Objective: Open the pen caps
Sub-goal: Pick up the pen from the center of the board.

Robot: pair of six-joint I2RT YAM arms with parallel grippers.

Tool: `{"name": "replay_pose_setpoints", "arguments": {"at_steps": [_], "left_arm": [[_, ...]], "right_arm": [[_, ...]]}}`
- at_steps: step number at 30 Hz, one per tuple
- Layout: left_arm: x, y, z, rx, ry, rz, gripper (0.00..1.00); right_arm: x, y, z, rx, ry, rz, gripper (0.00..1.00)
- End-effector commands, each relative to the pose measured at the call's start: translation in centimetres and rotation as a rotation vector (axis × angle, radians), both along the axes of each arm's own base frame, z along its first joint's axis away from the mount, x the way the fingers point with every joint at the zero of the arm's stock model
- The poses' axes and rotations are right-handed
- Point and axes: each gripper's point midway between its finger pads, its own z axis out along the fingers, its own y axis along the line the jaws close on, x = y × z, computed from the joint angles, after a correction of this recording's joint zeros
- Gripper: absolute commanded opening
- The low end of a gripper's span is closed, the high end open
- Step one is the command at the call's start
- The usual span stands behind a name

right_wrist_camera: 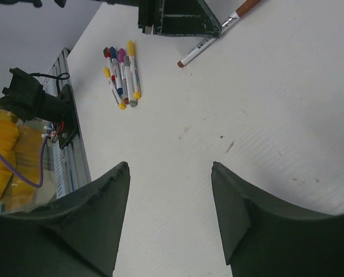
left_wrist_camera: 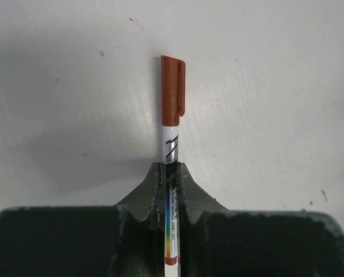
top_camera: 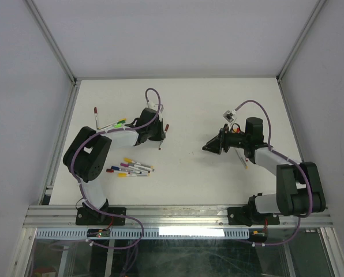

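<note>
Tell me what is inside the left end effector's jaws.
A pen, its white barrel clamped by the left end effector, brown-orange cap on and sticking out. The end effector covers part of the barrel; the cap hides the tip.

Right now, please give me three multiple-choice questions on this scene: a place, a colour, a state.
1. Where do most loose pens lie?
A. on the table, on the left
B. in a tray
C. on a shelf
2. Which colour is the cap on the held pen?
A. blue
B. orange-brown
C. green
3. How is the right gripper?
A. open, empty
B. shut on a pen
C. shut on a cap
Answers: A, most lie left of centre; B, seen above the shut left gripper; A, its fingers stand apart.
</note>
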Motion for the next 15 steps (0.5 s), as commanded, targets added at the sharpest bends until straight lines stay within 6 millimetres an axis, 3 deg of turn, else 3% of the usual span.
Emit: {"name": "replay_pose_setpoints", "arguments": {"at_steps": [1,7,15], "left_arm": [[-1.6,-4.8,4.0,-0.274,-0.048,-0.039,0.0],[-3.2,-7.7,6.0,-0.501,-0.074,-0.045,0.0],[-4.1,-10.2,6.1,-0.705,-0.053,-0.009,0.0]], "right_arm": [[2.4,1.0,1.0,0.067,-0.057,-0.066,0.61],[3.2,1.6,-1.0,0.094,0.042,-0.101,0.62],[3.7,1.9,-4.0,0.075,0.155,-0.112,0.62]]}}
